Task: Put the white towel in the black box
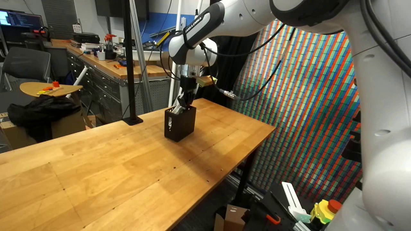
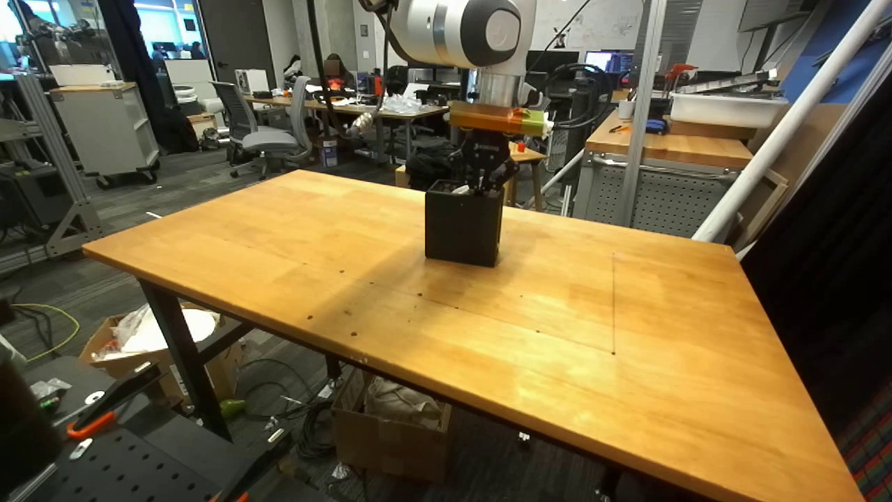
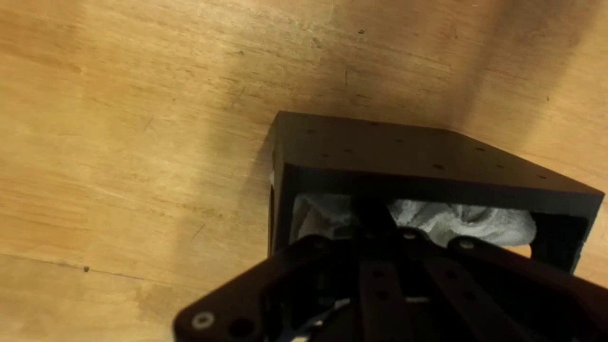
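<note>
One black box (image 1: 184, 125), open-topped, upright on the wooden table (image 2: 599, 300); slot in a narrow side, white showing through, in an exterior view. One white towel (image 3: 494, 227), crumpled, inside the black box; visible through the mouth in the wrist view on either side of the claw (image 3: 373, 213), brighter on one side, grey in shadow on the other; glimpsed also at the rim in both exterior views. Claw black, pointing down, tips within the mouth of the black box, beside folds of the white towel. Tips largely lost, dark against dark: spread impossible to tell; hold on the white towel, if any, equally impossible to tell. One robot arm (image 1: 231, 19), pale grey with black trim, reaching over the table. One yellow-and-orange block (image 2: 498, 120), fixed at the wrist, above the claw. One black post (image 1: 129, 64), foot at the table's long edge. One multicoloured patterned sheet (image 1: 305, 112), upright past the table in an exterior view. One red push-button (image 1: 334, 206) on a yellow housing (image 1: 322, 211), near the base of the robot arm. One cardboard carton (image 2: 394, 446) under the table, pale cloth (image 2: 401, 402) inside. One white bin (image 2: 728, 111) on a workbench (image 2: 686, 148) in the background, beyond the table.
</note>
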Action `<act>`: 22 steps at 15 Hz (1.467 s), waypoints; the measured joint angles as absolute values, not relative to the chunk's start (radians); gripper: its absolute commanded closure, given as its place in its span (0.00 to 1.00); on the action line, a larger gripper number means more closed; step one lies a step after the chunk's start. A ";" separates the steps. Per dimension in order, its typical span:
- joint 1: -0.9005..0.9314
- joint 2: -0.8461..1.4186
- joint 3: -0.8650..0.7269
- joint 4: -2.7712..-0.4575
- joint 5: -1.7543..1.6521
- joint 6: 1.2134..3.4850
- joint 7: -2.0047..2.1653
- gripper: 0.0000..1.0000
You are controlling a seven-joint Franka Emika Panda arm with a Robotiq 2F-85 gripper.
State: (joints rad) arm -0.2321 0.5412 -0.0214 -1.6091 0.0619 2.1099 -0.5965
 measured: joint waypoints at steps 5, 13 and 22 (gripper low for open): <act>-0.236 0.600 -0.005 -1.579 0.077 2.062 -0.595 1.00; -0.236 0.628 0.009 -1.538 0.080 2.008 -0.590 1.00; -0.196 0.508 0.008 -1.538 -0.002 2.003 -0.543 1.00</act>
State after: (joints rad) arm -0.1961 0.5076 0.0080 -1.5380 -0.0022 2.0032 -0.5433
